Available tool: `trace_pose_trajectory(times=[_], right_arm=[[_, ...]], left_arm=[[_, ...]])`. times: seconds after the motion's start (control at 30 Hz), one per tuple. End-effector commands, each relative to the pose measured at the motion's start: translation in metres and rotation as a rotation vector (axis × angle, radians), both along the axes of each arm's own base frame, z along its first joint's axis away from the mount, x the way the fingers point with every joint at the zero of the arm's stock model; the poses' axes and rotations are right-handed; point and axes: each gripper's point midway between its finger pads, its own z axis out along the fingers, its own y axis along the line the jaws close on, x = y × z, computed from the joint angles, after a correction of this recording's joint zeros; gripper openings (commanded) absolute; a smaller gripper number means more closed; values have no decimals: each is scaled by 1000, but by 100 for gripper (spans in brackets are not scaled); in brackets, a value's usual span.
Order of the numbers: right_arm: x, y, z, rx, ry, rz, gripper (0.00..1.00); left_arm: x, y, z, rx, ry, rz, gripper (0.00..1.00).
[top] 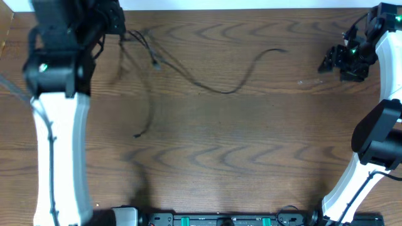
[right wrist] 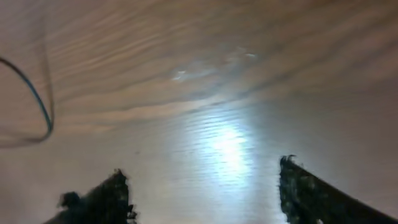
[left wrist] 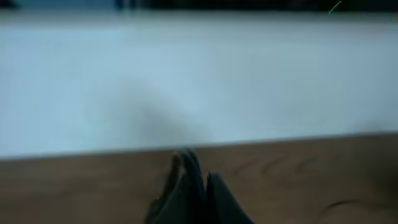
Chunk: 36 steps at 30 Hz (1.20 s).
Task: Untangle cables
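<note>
Wood-grain tabletop (top: 251,144) is filling the overhead view; the cables (top: 213,88) are lying across its far-left part, spread out in loose lines rather than bunched; one long black strand is running from the far-left corner out to a free end past the middle; another is trailing toward the near side and ending in a small plug (top: 138,134); a small snarl (top: 154,61) is showing where the strands are meeting. The left gripper (top: 119,28) is moving high above the table, fingers clenched, with strands rising into it, so it is apparently pinching them. The right gripper (top: 333,59) is hovering well apart at the far right, fingers spread wide, grasping nothing. Judging by this, most of the untangling is looking done; the snarl is remaining to be worked loose.
</note>
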Motion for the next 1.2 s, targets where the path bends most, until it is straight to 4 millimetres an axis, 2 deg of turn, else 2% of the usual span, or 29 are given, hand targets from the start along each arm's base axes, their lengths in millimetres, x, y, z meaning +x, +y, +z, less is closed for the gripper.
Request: trace_pose_trajectory(times=[0.0,0.13,0.23,0.33,0.37,0.4,0.53,0.63,0.8,1.0,1.17], right_arm=[[15,59,47,336,-226,254,79],[18,97,93,480,-356,372,80],[16,124,122,517,-404,432,80],[12,153,150,543,-449,494,79],[10,173,162,549,-460,517,79],[9,184,166,552,-461,529,78],[7,225,170,563,-444,561,75],[5,251,162,487,-459,634,77],[-4,306,164,440,-549,812,80],[-8,329,167,432,-589,870,84],[-13,338,171,463,-600,891,86]], left_arm=[[-45,-35,72,-137,-167,-183,8],[-66,-58,99,-245,-219,-310,8],[-72,-63,111,-315,-235,-339,8],[-71,-65,112,-351,-224,-345,8],[-69,-67,108,-377,-200,-348,8],[-70,-70,106,-384,-190,-372,8],[-74,-86,101,-400,-158,-458,8],[-78,-97,99,-432,-126,-491,8],[-87,-117,97,-518,-58,-528,8],[-89,-120,96,-610,1,-517,8],[-89,-120,96,-677,39,-496,8]])
